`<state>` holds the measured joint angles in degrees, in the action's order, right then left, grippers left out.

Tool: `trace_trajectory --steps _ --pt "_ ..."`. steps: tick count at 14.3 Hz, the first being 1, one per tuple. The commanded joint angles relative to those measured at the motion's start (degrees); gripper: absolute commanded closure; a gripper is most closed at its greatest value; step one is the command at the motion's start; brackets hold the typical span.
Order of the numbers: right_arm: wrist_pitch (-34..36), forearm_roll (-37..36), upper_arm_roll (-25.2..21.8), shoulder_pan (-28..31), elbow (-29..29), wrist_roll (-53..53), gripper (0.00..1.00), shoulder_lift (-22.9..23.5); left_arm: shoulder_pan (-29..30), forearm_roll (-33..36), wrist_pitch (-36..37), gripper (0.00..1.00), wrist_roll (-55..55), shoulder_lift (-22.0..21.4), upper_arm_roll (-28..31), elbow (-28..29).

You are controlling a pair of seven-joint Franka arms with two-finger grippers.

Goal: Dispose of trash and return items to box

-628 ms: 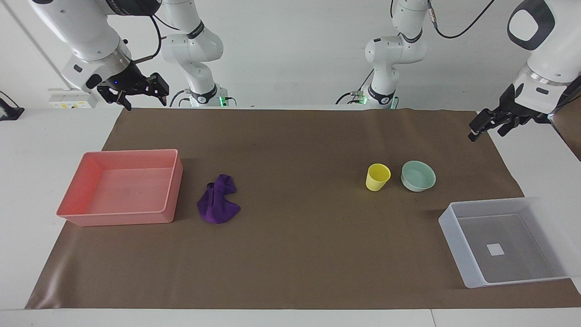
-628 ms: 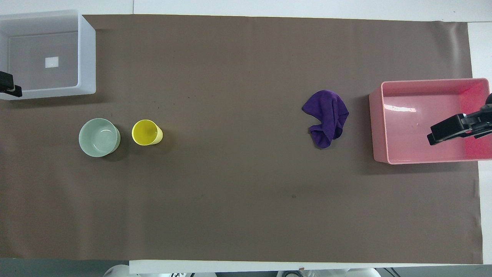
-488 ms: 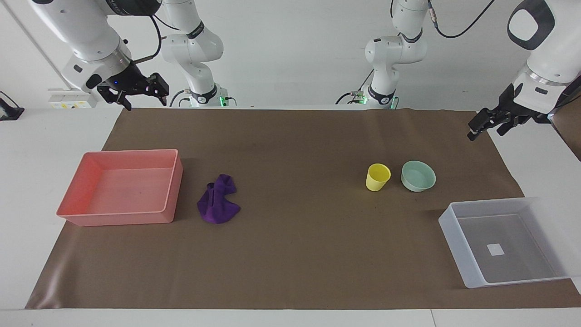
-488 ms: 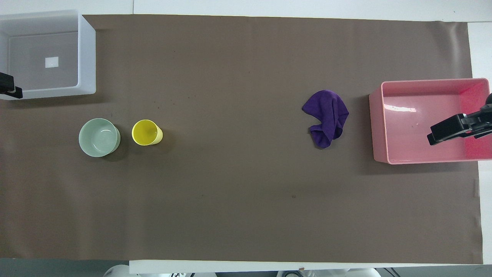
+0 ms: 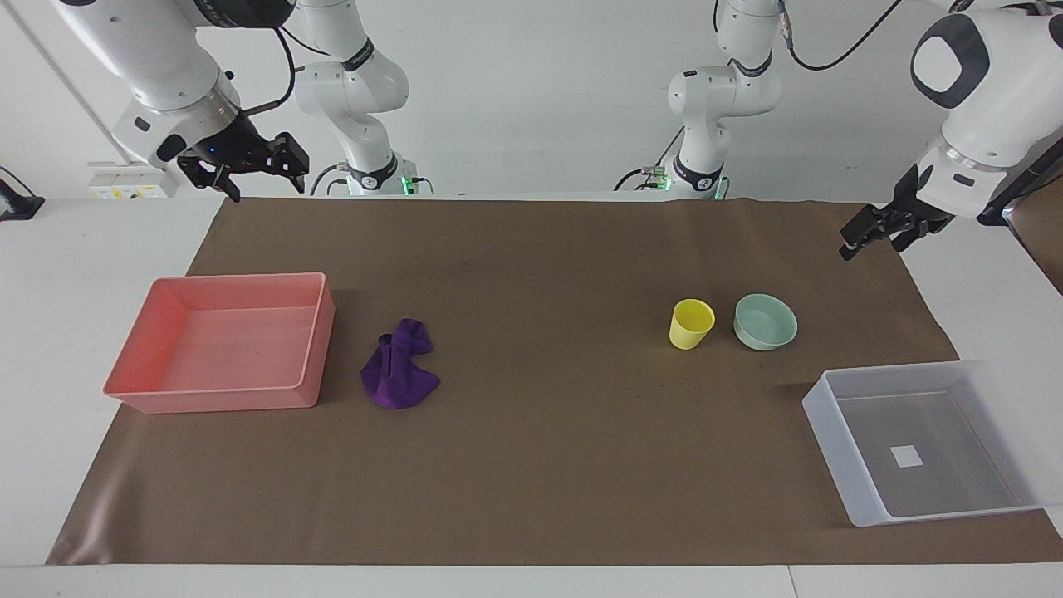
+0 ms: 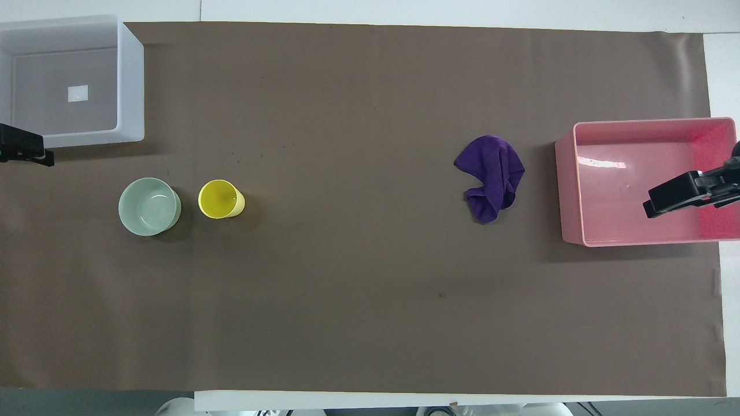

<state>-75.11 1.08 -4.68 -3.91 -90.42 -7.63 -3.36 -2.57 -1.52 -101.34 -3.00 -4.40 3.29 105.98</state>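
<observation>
The purple cloth rag (image 5: 399, 375) (image 6: 491, 176) lies bunched on the brown mat beside the pink tray. The yellow cup (image 5: 691, 323) (image 6: 219, 199) stands upright beside the mint-green bowl (image 5: 765, 321) (image 6: 149, 205). The translucent box (image 5: 830, 423) (image 6: 132, 86) with a white label sits at the left arm's end, farther from the robots than the bowl. My left gripper (image 5: 872, 247) (image 6: 26, 153) hangs open and empty in the air at that end, touching nothing. My right gripper (image 5: 266, 184) (image 6: 673, 197) hangs open and empty high at the right arm's end.
The pink tray (image 5: 315, 332) (image 6: 569, 190) sits at the right arm's end of the brown mat (image 5: 531, 465). In the overhead view the raised right gripper overlaps the tray. The arm bases stand along the robots' edge of the table.
My left gripper has swung a little inward over the mat's edge, toward the bowl's end. The right arm and all objects have not moved.
</observation>
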Motion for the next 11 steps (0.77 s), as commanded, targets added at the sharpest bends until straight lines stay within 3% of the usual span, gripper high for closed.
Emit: trace_trajectory --steps 1,6,9,11 --pt "-4.9 1.3 0.6 -0.3 -1.6 -0.5 0.01 -1.3 -0.3 -0.6 -12.8 0.0 1.0 -8.2 0.0 18.3" --pt "-16.0 3.4 0.7 -6.6 -5.7 5.4 0.0 2.3 0.2 -0.6 -20.3 0.0 1.3 -7.2 0.0 27.7" --pt "-27.8 3.5 0.7 -10.1 -14.3 7.5 0.0 4.3 -0.2 -0.6 -29.5 0.0 1.2 -4.0 0.0 32.4" --pt "-35.5 3.5 0.8 -10.4 -19.5 7.9 0.0 5.4 -0.3 -0.6 -32.7 0.0 1.0 -1.5 0.0 32.5"
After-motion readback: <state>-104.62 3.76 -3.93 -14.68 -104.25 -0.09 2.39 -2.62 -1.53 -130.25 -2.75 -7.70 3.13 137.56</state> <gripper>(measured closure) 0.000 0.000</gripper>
